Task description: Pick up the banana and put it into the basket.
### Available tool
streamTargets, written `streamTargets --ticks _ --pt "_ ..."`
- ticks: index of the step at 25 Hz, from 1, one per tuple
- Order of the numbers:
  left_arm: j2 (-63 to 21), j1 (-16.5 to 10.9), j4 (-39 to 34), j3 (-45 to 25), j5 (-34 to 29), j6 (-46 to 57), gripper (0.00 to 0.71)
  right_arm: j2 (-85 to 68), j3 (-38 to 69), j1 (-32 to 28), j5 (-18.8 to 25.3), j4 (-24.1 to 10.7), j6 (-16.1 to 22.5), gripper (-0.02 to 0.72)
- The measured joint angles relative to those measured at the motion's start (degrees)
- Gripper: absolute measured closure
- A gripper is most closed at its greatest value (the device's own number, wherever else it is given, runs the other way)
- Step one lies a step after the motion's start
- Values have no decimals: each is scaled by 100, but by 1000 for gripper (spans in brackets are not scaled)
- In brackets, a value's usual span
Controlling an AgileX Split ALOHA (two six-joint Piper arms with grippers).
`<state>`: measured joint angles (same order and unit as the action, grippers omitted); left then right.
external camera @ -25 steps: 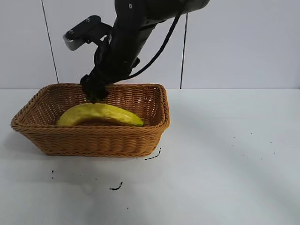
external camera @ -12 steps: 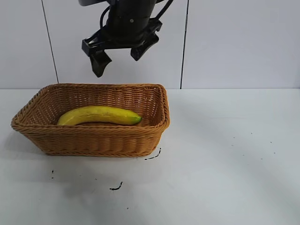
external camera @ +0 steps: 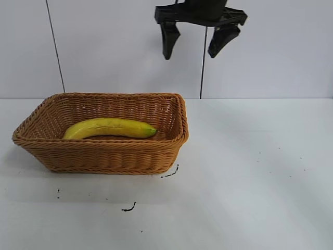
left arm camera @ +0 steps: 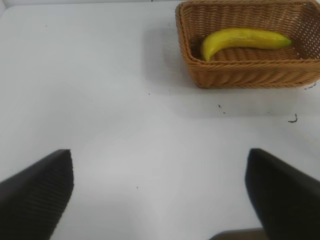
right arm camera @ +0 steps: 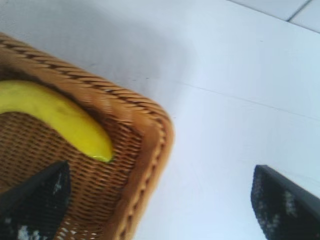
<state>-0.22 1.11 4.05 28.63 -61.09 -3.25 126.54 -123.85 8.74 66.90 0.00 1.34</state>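
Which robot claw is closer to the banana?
Right. The right gripper hangs open above the basket's far corner; the left gripper sits farther from the banana, across bare table.

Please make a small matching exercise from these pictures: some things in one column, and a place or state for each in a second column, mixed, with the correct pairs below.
Things:
1. banana
2. basket
3. right gripper
4. left gripper

Places or states:
A. open and empty, high above the table, near the basket's right end
B. lying inside the basket
C. standing on the white table
D. open, over bare table, away from the basket

Pairs: 1-B, 2-C, 3-A, 4-D
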Motion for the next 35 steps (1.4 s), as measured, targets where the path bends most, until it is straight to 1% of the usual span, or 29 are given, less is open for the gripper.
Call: streamTargets --ticks 4,7,10,13,17,21,28,33,35 --pt "0 0 0 0 0 0 17 0 0 -544 236 0 -28 38" --pt "0 0 0 0 0 0 17 0 0 -783 257 32 -62 38" --pt "0 0 0 0 0 0 17 -19 0 -836 257 43 -72 38" --pt "0 0 0 0 0 0 17 -169 85 -836 262 142 -83 38" --pt "0 0 0 0 0 0 17 -725 643 -836 262 194 -134 38" --pt "0 0 0 0 0 0 17 -1457 1720 -836 251 131 -284 38" --pt "0 0 0 0 0 0 17 -3072 4245 -836 251 117 -459 38" --pt "0 0 0 0 0 0 17 -4282 5876 -836 266 117 -477 38" --pt "0 0 0 0 0 0 17 -4739 6298 -836 266 117 -477 38"
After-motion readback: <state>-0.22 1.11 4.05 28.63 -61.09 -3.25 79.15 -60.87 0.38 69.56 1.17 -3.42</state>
